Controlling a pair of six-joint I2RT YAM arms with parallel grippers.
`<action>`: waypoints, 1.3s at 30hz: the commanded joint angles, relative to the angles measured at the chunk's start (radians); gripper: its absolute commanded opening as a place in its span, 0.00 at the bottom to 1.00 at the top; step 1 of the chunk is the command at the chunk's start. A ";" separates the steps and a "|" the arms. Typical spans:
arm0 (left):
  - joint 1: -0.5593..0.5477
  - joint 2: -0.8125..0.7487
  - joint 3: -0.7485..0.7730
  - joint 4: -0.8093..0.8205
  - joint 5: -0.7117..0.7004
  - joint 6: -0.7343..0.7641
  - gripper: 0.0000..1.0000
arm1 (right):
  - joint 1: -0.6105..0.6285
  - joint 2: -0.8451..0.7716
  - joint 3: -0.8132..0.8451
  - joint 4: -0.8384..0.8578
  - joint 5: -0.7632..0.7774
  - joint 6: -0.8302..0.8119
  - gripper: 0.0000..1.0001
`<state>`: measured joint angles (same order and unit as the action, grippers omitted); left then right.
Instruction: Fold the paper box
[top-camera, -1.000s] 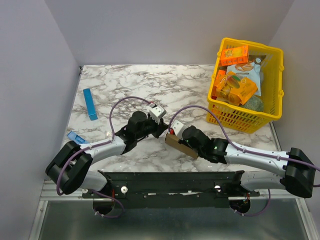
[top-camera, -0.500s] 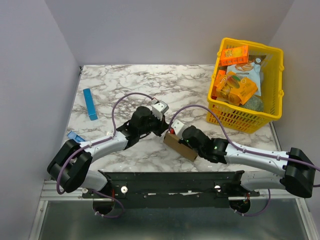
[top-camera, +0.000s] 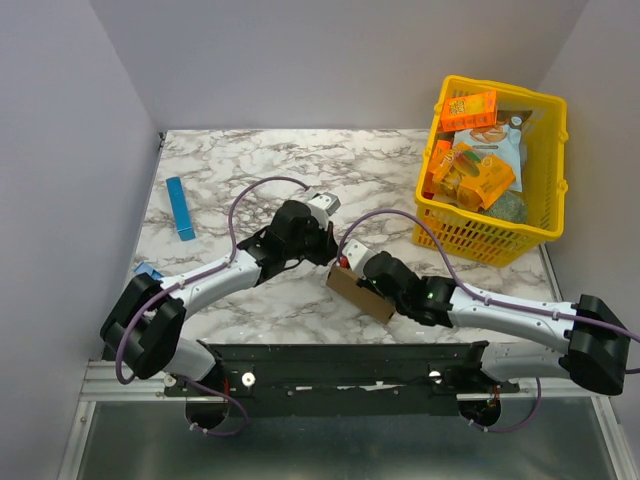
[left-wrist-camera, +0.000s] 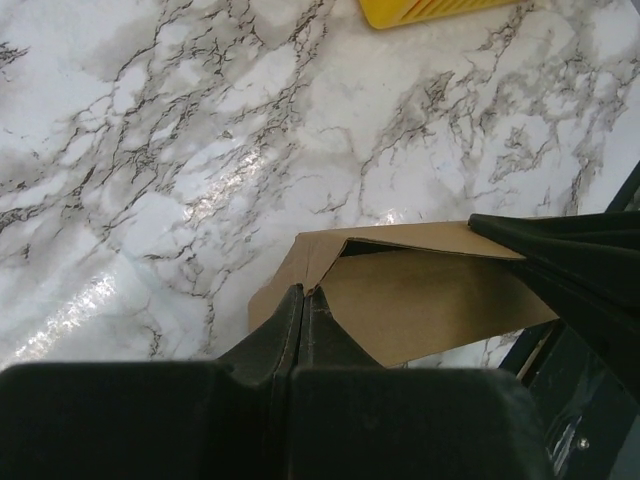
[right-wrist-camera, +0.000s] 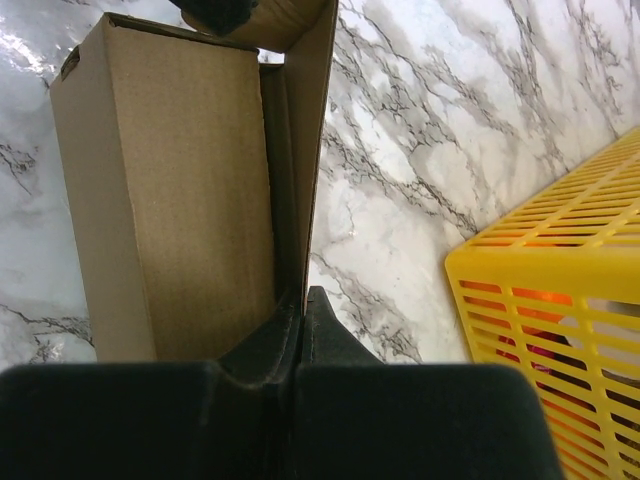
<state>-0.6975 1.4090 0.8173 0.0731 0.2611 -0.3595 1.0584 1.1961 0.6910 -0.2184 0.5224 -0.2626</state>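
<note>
the paper box is sitting mid-table near the front edge, with the right gripper pinching one of its flaps and the left gripper, jaws closed, pinching an end flap. pushing too hard is likely to crease the thin cardboard or drag it from the pinch.

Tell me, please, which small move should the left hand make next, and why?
Probably the left hand should turn its pinched flap inward over the open end of the paper box. Both hands are shut on cardboard, the right hand holds a side panel, and that end stands open.
</note>
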 joint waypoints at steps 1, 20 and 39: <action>0.009 0.019 0.066 -0.071 -0.025 -0.061 0.00 | 0.003 0.022 0.013 -0.041 0.024 -0.004 0.00; 0.021 0.045 0.172 -0.182 0.078 -0.174 0.00 | 0.012 0.039 0.010 -0.045 0.051 -0.004 0.01; 0.043 0.008 0.115 -0.115 0.188 -0.263 0.00 | 0.014 0.046 0.010 -0.047 0.076 -0.001 0.00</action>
<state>-0.6594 1.4605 0.9409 -0.1101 0.3485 -0.5632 1.0679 1.2175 0.6983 -0.2165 0.5732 -0.2626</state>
